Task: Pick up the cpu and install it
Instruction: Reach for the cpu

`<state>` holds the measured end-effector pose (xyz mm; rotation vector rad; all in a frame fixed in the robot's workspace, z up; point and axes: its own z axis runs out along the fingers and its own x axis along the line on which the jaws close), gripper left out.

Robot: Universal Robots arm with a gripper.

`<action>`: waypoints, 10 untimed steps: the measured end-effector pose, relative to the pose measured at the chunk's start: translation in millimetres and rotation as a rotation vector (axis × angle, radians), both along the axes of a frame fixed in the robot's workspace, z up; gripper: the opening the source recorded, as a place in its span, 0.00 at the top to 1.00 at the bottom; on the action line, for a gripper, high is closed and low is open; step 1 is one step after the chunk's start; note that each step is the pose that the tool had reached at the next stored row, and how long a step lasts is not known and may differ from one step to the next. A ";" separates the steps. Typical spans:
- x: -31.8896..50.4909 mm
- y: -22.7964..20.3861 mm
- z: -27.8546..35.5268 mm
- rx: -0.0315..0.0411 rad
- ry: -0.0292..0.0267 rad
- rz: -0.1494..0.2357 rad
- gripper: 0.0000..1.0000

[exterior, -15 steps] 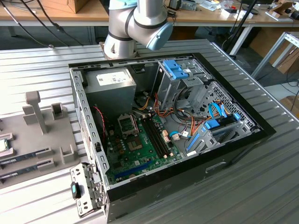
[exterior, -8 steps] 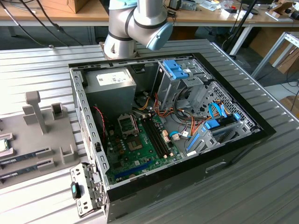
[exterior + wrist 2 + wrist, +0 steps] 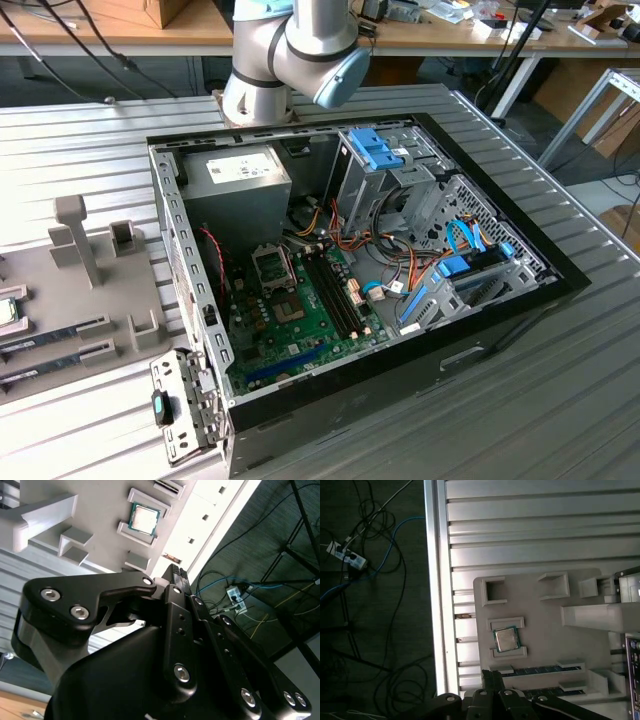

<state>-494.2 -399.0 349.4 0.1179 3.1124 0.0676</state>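
- In the exterior view, the robot arm (image 3: 290, 45) rises from the far side of a ribbed metal surface (image 3: 560, 400).
- An open computer case (image 3: 500, 330) lies on that surface, with a green motherboard (image 3: 300, 320) and a grey power-supply box (image 3: 245, 185) inside it.
- The socket (image 3: 272, 265) on the motherboard is bare.
- To the exterior view's left of the case lies a grey fixture tray (image 3: 100, 300).
- The cpu (image 3: 8, 312) rests on this tray at the picture's very edge and is partly cut off. It is well apart from the case.
- In the second wrist view, the black gripper (image 3: 167, 580) hangs above the tray (image 3: 100, 510).
- Its fingers (image 3: 176, 577) are pressed together with nothing between them.
- The cpu (image 3: 145, 518) lies flat in a small framed recess of the tray with its silvery top up. It is clear of the gripper and untouched.
- In the first wrist view, the cpu (image 3: 506, 639) sits between two low bracket walls of the tray (image 3: 545, 625).
- Memory sticks (image 3: 545, 670) lie in slots just beside it.
- The closed fingertips of the gripper (image 3: 487, 677) are near the cpu but not on it.
- Cables (image 3: 370, 555) trail on the dark floor beyond the surface's edge.
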 end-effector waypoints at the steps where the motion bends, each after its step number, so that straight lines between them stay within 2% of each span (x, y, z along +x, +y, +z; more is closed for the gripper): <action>1: 0.0 0.0 -0.6 0.0000 0.0001 0.000 0.89; 10: 0.0 0.0 -6.8 0.0000 0.0000 0.000 0.89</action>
